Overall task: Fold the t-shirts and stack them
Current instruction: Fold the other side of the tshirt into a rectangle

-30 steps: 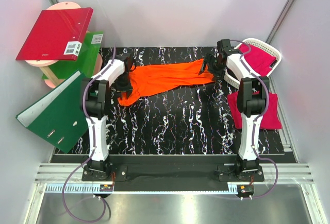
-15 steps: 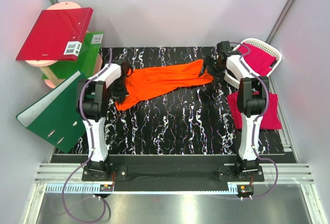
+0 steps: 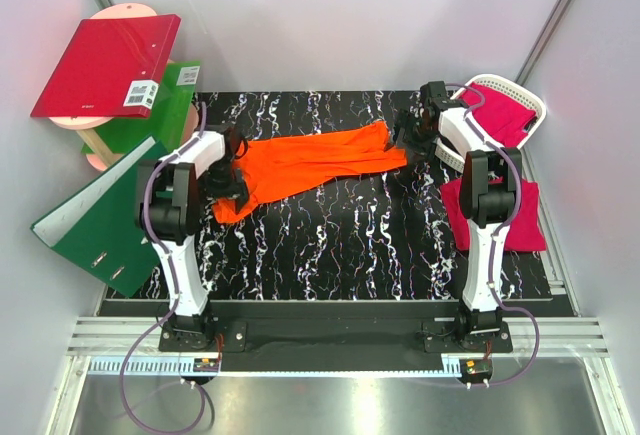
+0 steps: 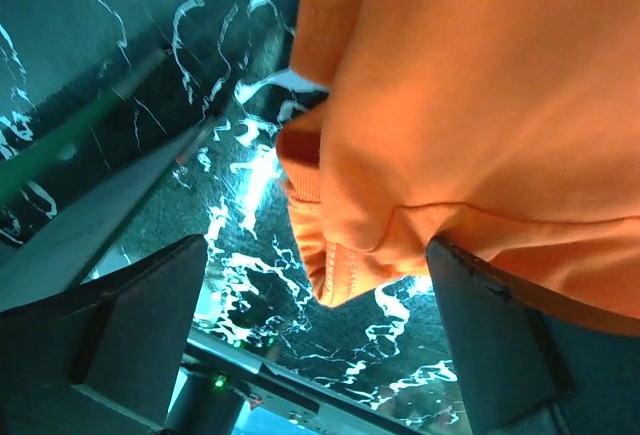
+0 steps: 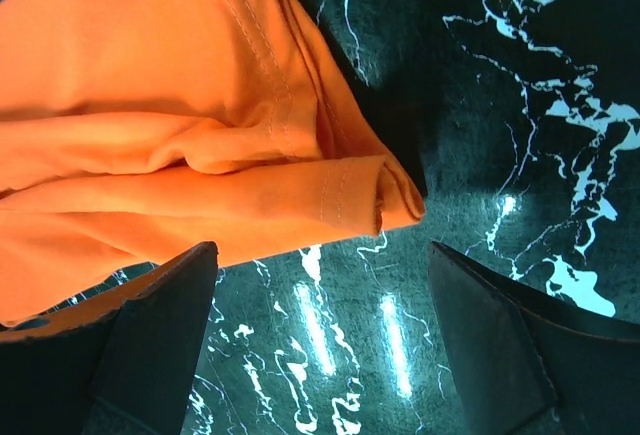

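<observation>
The bright orange t-shirt [image 3: 310, 160] lies stretched in a long band across the far half of the black marbled table. My left gripper [image 3: 233, 167] is at its left end, jaws wide open; the left wrist view shows the shirt's hem [image 4: 340, 265] lying loose on the table ahead of the spread fingers [image 4: 130, 325]. My right gripper [image 3: 405, 137] is open at the right end, where the folded corner [image 5: 385, 195] rests free in front of it. One magenta t-shirt [image 3: 500, 115] sits in the basket. Another [image 3: 520, 220] lies folded at the right, partly behind the right arm.
A white lattice basket [image 3: 533, 105] stands at the back right corner. A red binder [image 3: 105, 65] rests on a pink stand at the back left. One green binder [image 3: 165, 110] is beneath it, and another [image 3: 105, 220] leans at the table's left edge.
The left gripper, shut on the shirt's left end, pulled it a little leftward and then opened, letting the cloth go. The right gripper stayed open and barely moved.
</observation>
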{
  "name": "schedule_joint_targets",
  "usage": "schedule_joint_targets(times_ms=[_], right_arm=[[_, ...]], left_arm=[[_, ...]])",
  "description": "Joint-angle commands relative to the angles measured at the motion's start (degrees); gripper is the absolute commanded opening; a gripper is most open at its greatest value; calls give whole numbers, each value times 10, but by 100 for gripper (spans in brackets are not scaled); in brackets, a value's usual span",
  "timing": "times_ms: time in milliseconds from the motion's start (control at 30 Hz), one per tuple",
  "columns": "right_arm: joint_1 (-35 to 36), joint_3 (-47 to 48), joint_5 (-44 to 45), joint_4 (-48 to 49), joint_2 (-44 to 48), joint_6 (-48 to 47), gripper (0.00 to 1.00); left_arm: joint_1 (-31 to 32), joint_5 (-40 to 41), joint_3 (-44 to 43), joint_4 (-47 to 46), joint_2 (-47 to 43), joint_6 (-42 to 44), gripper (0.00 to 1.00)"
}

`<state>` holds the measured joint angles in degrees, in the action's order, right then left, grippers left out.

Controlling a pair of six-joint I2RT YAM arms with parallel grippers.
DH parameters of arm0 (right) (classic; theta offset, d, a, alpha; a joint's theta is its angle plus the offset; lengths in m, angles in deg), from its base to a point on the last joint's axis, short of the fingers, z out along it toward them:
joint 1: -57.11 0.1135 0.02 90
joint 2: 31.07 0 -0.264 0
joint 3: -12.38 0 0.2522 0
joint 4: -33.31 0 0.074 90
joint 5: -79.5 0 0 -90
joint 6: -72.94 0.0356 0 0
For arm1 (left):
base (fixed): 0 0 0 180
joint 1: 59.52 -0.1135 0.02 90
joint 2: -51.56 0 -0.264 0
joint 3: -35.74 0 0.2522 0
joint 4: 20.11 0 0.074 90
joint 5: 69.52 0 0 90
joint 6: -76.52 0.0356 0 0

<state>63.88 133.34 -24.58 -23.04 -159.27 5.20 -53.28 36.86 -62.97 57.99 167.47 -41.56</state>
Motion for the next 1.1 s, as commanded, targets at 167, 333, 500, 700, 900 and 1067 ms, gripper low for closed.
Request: schedule_joint_targets(times_ms=[167,333,500,700,900,1067], right_arm=[[4,65,-3,60,-14,5,92],[5,150,-9,78,-91,12,92],[8,251,-20,75,-178,26,90],[14,413,-21,34,-286,47,81],[25,453,-22,20,-312,47,33],[26,420,-27,-8,-292,34,28]], left_arm=[[58,65,-4,10,-124,6,99],[80,73,-12,10,-144,6,99],[92,52,-20,16,-145,11,99],[97,22,-13,25,-181,9,99],[97,10,-19,33,-192,5,99],[97,1,-29,34,-177,0,99]])
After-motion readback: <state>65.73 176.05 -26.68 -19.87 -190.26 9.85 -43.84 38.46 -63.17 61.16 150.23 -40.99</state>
